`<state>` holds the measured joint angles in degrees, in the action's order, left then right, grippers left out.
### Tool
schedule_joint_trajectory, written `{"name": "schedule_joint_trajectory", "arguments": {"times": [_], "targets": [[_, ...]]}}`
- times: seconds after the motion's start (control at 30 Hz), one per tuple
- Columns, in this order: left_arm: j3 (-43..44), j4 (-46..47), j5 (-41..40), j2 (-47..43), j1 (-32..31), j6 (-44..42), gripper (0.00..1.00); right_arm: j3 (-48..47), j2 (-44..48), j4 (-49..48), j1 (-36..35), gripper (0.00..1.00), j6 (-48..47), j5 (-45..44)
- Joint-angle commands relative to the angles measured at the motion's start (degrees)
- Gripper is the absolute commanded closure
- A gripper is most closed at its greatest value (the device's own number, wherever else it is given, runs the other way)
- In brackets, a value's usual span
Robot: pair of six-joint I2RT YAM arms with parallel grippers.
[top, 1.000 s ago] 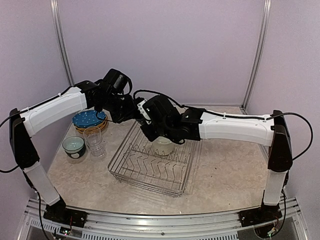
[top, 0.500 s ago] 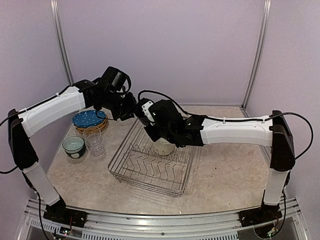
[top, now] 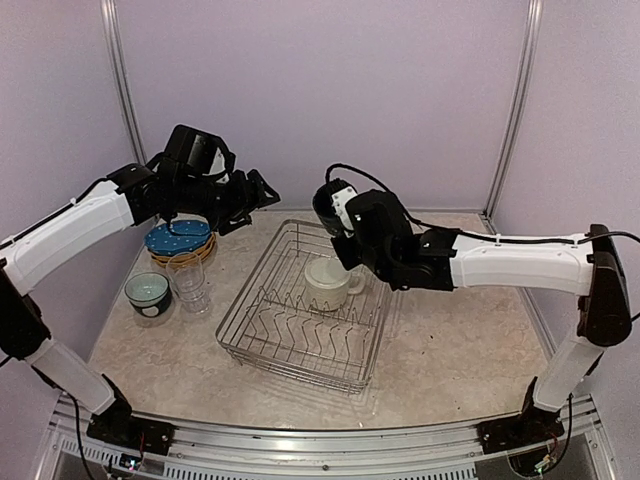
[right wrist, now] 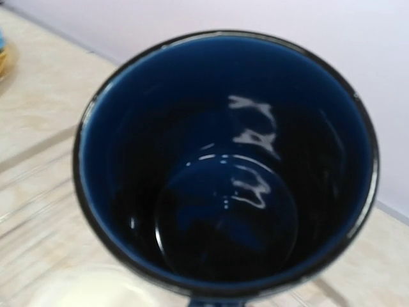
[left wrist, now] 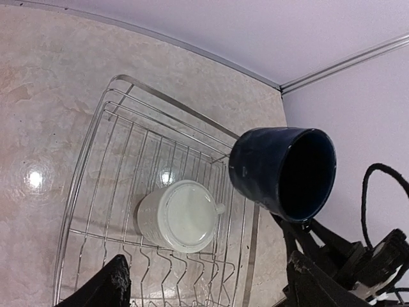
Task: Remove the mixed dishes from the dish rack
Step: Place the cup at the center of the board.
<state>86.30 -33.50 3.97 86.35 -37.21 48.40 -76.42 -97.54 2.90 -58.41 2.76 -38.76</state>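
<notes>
The dark navy mug (top: 326, 207) hangs in the air over the far end of the dish rack (top: 290, 366), with my right gripper (top: 345, 225) shut on it. In the right wrist view the navy mug (right wrist: 223, 166) fills the frame and hides the fingers. A cream mug (top: 328, 281) lies inside the rack. My left gripper (top: 255, 198) is open, raised left of the navy mug and apart from it. The left wrist view looks down on the cream mug (left wrist: 179, 214), the rack (left wrist: 82, 166) and the navy mug (left wrist: 281, 169), with the left gripper (left wrist: 211, 288) empty.
A stack of blue and yellow plates (top: 178, 240), a teal-and-white bowl (top: 147, 291) and clear glass tumblers (top: 191, 284) stand on the table left of the rack. The back wall is just behind the rack.
My left gripper opened and drew back up and to the left, away from the right one. The right arm rose and shifted right with the navy mug in its grip.
</notes>
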Motion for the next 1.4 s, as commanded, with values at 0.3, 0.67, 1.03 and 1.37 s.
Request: {"name": "schedule_joint_trajectory", "arguments": {"times": [0.3, 0.67, 1.03, 1.37], "targets": [[-1.39, 5.98, 13.40, 4.74, -0.52, -7.12, 0.09, 23.21, 27.55, 2.95, 29.89, 1.00, 12.79, 15.74], [8.11, -1.43, 12.92, 17.36, -5.32, -12.99, 0.07, 37.21, 23.72, -11.14, 49.50, 1.00, 11.92, 29.25], [18.83, -13.14, 5.72, 28.20, -8.44, -18.07, 0.06, 38.38, 15.19, -18.29, 50.20, 1.00, 9.24, 29.13], [25.19, -19.97, -3.39, 33.54, -10.72, -19.92, 0.03, 37.38, 12.29, -18.00, 50.59, 0.95, 9.23, 31.07]]}}
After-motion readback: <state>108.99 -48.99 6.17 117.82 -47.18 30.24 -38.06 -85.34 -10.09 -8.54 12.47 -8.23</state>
